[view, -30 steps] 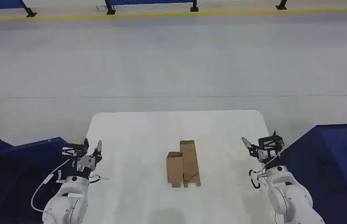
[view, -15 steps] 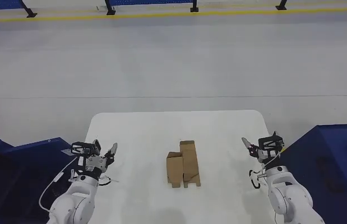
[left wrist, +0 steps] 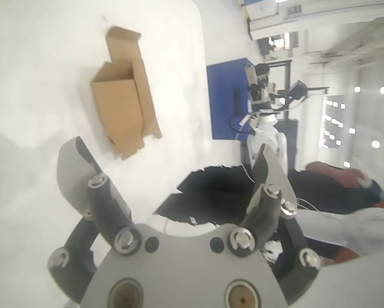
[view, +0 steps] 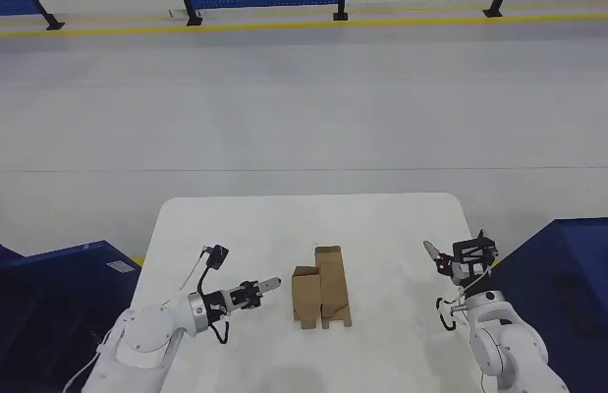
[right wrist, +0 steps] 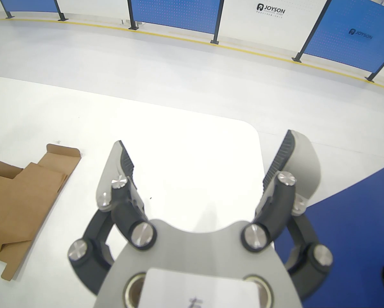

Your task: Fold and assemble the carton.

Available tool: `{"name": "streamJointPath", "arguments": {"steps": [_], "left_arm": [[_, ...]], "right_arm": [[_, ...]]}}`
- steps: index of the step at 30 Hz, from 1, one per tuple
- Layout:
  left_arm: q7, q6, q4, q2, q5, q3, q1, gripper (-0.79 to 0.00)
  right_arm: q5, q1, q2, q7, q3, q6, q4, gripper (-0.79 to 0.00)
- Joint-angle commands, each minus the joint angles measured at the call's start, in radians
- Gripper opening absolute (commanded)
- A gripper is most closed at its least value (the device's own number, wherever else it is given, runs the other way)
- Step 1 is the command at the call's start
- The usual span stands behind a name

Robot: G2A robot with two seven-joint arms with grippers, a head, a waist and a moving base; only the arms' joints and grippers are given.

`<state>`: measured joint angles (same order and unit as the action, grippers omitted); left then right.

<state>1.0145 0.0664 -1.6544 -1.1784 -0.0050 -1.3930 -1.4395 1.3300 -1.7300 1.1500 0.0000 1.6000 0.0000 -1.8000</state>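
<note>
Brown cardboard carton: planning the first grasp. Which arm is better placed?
Left, probably. The open left gripper sits close beside the flat brown cardboard carton, pointing at it; the open right gripper hangs farther off, at the edge of the white table.

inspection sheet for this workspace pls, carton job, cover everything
surface: white table, rounded corners
job's things: brown carton unassembled, lying mid-table, touched by neither gripper
clutter: nothing seen
grippers: left gripper open, empty, pointing at the carton, short of it; right gripper open, empty, over the table's edge
cables: black cable looped at the left wrist; second cable at the right wrist
surroundings: blue panels beside the table; yellow floor line
</note>
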Motion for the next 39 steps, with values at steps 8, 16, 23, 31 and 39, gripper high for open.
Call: {"name": "streamJointPath", "arguments": {"steps": [8, 16, 23, 31, 39], "left_arm": [[0.033, 0.057, 0.15, -0.01, 0.033, 0.109, 0.107, 0.0], [-0.06, 0.078, 0.177, -0.013, 0.083, 0.126, 0.118, 0.0], [-0.088, 0.154, 0.354, -0.037, 0.113, 0.257, 0.228, -0.022], [-0.089, 0.215, 0.51, -0.063, 0.097, 0.351, 0.325, -0.339], [-0.115, 0.253, 0.606, -0.08, 0.096, 0.406, 0.374, -0.403]], "right_arm": [[0.0, 0.0, 0.0, 0.0, 0.0, 0.0, 0.0, 0.0], [0.0, 0.0, 0.0, 0.0, 0.0, 0.0, 0.0, 0.0], [0.0, 0.0, 0.0, 0.0, 0.0, 0.0, 0.0, 0.0], [0.0, 0.0, 0.0, 0.0, 0.0, 0.0, 0.0, 0.0], [0.0, 0.0, 0.0, 0.0, 0.0, 0.0, 0.0, 0.0]]}}
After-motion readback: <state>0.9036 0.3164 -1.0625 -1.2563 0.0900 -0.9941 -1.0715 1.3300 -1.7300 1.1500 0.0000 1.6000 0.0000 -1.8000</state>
